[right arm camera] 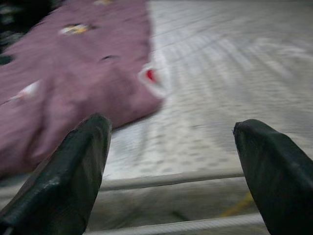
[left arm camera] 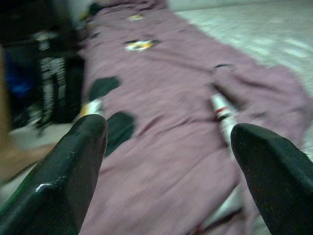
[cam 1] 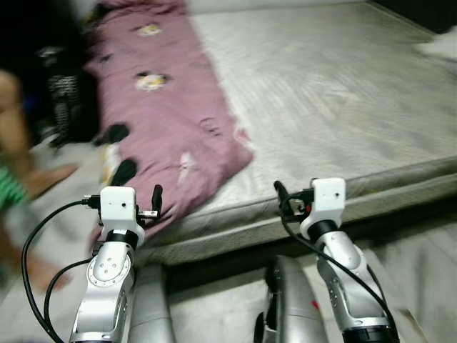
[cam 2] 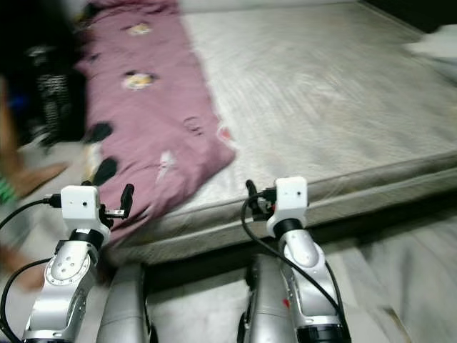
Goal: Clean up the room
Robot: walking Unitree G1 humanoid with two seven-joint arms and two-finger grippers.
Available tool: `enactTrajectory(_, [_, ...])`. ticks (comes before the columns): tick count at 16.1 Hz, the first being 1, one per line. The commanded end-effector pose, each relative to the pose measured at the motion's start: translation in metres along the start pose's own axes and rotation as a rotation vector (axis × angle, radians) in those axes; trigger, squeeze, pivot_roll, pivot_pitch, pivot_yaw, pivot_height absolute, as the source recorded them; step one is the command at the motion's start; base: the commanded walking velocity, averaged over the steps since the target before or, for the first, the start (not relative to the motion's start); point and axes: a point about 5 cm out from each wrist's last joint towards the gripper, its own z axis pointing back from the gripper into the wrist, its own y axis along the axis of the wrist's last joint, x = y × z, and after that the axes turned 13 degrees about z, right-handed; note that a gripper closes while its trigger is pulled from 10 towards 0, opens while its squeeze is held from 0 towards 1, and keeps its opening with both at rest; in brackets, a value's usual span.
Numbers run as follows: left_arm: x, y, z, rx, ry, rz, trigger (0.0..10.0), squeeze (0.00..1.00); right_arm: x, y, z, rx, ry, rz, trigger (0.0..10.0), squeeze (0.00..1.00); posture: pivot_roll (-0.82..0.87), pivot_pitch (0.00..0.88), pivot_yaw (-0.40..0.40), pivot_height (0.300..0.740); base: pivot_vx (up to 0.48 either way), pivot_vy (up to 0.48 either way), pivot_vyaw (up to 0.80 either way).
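A mauve blanket point(cam 1: 164, 107) with cartoon prints lies along the left side of a grey mattress point(cam 1: 335, 93), and its near end hangs over the bed's front edge. My left gripper point(cam 1: 153, 202) is raised just before that hanging end. In the left wrist view the left gripper point(left arm camera: 168, 129) is open, looking at the blanket point(left arm camera: 166, 147). My right gripper point(cam 1: 283, 197) is held up before the bed's front edge, to the right of the blanket. The right gripper point(right arm camera: 171, 125) is open too, with nothing between its fingers.
A person is at the left, with a bare leg point(cam 1: 11, 121) and a foot point(cam 1: 51, 177) on the floor. Dark furniture point(cam 1: 64, 100) stands beside the bed at the left. Something white point(cam 1: 439, 46) lies at the mattress's far right. The views are blurred.
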Motion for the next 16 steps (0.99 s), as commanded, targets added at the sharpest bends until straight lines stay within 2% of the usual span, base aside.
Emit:
enactTrajectory(1, [-0.004, 0.0, -0.001, -0.005, 0.016, -0.008, 10.0, 0.0, -0.001, 0.001, -0.001, -0.003, 0.013, 0.006, 10.0, 0.0, 0.03, 0.054, -0.017, 0.524, 0.0, 0.0, 0.8])
enactTrajectory(8, [-0.003, 0.0, -0.003, -0.01, 0.015, -0.008, 10.0, 0.0, -0.005, -0.003, -0.004, -0.03, 0.058, 0.012, 10.0, 0.0, 0.03, 0.058, -0.015, 0.524, 0.0, 0.0, 0.8])
enactTrajectory(11, [-0.002, 0.001, -0.004, -0.009, 0.019, -0.006, 10.0, 0.0, -0.009, -0.004, -0.014, -0.028, 0.099, 0.056, 10.0, 0.0, 0.03, 0.06, -0.016, 0.524, 0.0, 0.0, 0.8])
enactTrajectory(16, [0.003, 0.005, -0.002, 0.002, 0.014, -0.007, 10.0, 0.0, -0.013, -0.006, -0.038, -0.042, 0.121, 0.052, 10.0, 0.0, 0.07, 0.088, -0.024, 0.524, 0.0, 0.0, 0.09])
